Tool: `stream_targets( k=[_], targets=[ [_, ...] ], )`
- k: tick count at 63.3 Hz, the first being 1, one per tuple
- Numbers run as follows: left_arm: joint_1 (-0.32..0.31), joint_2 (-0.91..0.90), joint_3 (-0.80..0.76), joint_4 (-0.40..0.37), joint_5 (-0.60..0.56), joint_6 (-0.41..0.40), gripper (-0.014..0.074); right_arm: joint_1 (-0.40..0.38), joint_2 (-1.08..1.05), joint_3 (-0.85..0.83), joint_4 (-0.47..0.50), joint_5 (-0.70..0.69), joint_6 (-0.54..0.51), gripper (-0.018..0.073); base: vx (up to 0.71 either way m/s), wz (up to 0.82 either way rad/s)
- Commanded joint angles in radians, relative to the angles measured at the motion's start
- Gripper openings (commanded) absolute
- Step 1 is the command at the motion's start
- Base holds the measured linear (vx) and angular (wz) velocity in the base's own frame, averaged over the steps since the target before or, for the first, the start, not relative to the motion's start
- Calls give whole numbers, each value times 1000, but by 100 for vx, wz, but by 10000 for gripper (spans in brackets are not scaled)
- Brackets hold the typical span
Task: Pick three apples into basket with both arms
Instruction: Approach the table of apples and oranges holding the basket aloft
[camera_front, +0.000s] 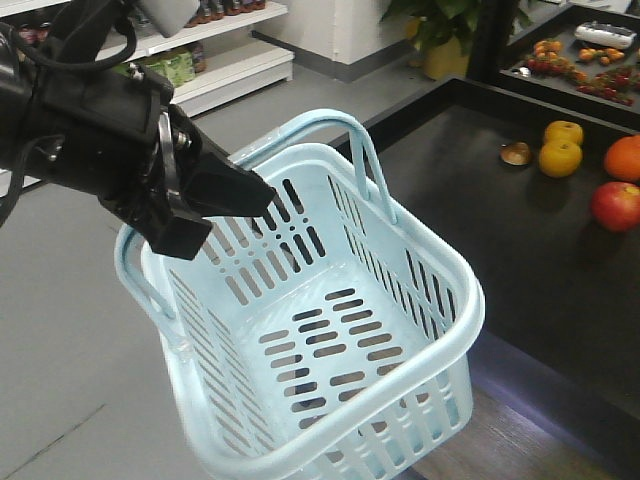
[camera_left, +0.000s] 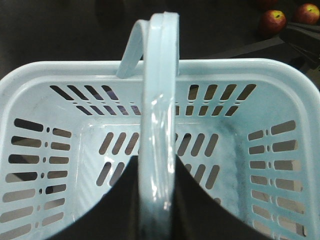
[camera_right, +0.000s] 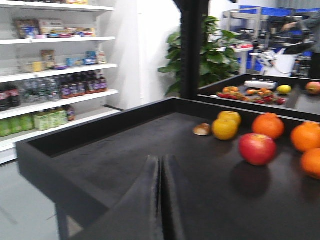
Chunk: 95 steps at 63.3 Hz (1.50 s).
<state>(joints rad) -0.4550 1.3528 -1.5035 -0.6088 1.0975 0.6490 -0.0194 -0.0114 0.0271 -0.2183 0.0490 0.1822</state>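
Note:
My left gripper (camera_front: 225, 215) is shut on one loop handle (camera_left: 159, 100) of the pale blue basket (camera_front: 400, 400) and holds it tilted in the air beside the black table (camera_front: 470, 200). The basket's inside is empty. In the left wrist view the handle runs between my two black fingers (camera_left: 120, 200). Two dark red apples with yellow patches (camera_left: 272, 21) (camera_left: 306, 12) lie beyond the basket's far rim. A red apple (camera_front: 616, 205) lies on the table and also shows in the right wrist view (camera_right: 257, 148). My right gripper (camera_right: 161, 160) is shut and empty, low over the table.
Yellow citrus fruits (camera_front: 561, 147) and an orange (camera_front: 623, 157) lie by the red apple. The table has a raised black rim (camera_right: 75, 135). A second produce tray (camera_front: 585, 55), store shelves (camera_right: 55, 75) and a potted plant (camera_right: 200, 50) stand behind. Grey floor lies under the basket.

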Motion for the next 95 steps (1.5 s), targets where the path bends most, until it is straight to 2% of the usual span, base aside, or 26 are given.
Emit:
stream_targets(
  k=[1,44,95],
  targets=[
    [-5,-33,-27,-58,-61,-12,-6,-7,-12,13,-9,-70,-8,-5,9,-51],
    [-5,-33,-27,-58,-61,-11,-6,-7,-12,13,-9,-70,-8,-5,8,-39],
    [-5,-33,-27,-58,-61,-11,-6,-7,-12,13,-9,-70,-8,-5,7,-1]
  ],
)
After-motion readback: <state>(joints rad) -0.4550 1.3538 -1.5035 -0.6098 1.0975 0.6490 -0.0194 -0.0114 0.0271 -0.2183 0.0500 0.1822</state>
